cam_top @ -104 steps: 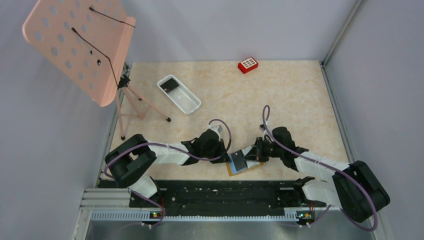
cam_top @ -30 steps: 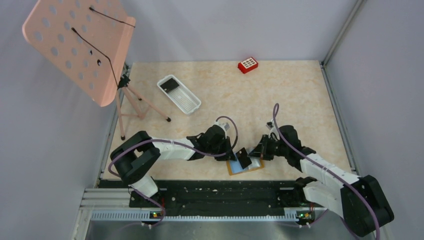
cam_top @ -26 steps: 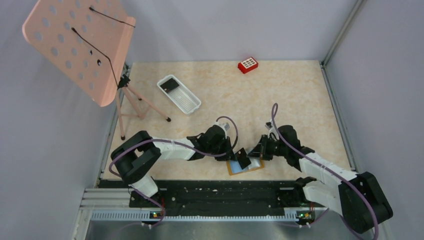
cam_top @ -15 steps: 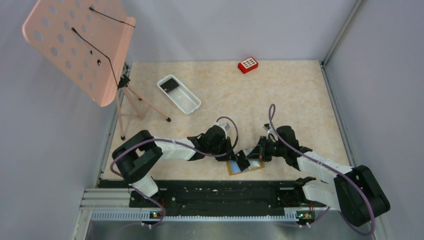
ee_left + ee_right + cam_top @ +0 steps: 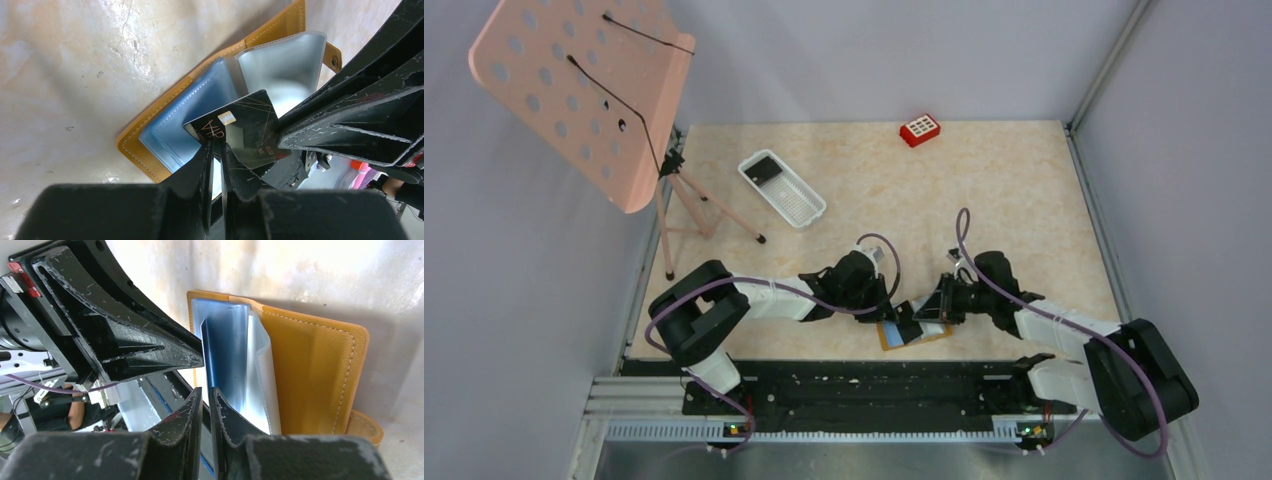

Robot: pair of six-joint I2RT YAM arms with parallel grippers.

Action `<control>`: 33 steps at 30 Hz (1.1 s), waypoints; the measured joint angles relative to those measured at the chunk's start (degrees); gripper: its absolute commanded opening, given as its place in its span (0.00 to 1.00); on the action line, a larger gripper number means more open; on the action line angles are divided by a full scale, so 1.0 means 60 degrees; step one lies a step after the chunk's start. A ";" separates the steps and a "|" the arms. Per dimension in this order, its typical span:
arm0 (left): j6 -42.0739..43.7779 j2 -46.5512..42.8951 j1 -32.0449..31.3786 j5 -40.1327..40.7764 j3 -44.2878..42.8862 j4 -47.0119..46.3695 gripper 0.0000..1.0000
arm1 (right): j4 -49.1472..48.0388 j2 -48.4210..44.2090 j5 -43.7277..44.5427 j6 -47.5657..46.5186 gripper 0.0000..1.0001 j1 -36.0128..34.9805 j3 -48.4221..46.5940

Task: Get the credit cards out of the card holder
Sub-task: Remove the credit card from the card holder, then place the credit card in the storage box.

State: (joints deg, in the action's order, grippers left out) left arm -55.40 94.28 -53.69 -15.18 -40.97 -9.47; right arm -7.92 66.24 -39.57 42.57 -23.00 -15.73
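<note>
Your left gripper has its fingers pinched shut on a black credit card marked "VIP", gripping it by the near edge. The left wrist camera shows this card angled across the open card holder, over a blue sleeve and beside a raised clear sleeve. The right wrist camera shows the card nearly edge-on, as a thin dark strip. It gives you the holder's tan cover lying flat with its sleeves fanned upward, and your right gripper at their edge. Its fingers are drawn to a slit, and you cannot tell whether they nip a sleeve. Only the overhead view places the scene: both grippers meet over the holder near the front edge of the table. Well apart from them, a second dark card lies in a white mesh tray.
</note>
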 measured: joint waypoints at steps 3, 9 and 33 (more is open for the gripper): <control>0.0004 0.0000 0.0004 0.0000 0.0007 0.0004 0.16 | -0.0029 0.0171 -0.0080 -0.0022 0.12 0.0000 0.0000; 0.0004 0.0004 0.0004 0.0000 0.0007 0.0000 0.16 | -0.0036 0.0306 -0.0117 -0.0073 0.15 0.0000 0.0000; 0.0055 0.0062 0.0004 0.0033 0.0117 -0.0142 0.16 | -0.0022 0.0572 0.0033 -0.0211 0.00 -0.0109 -0.0015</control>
State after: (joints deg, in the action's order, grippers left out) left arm -55.07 94.65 -53.67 -14.98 -40.27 -10.33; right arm -8.05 69.67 -39.38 41.30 -23.66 -15.81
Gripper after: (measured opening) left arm 0.155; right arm 0.006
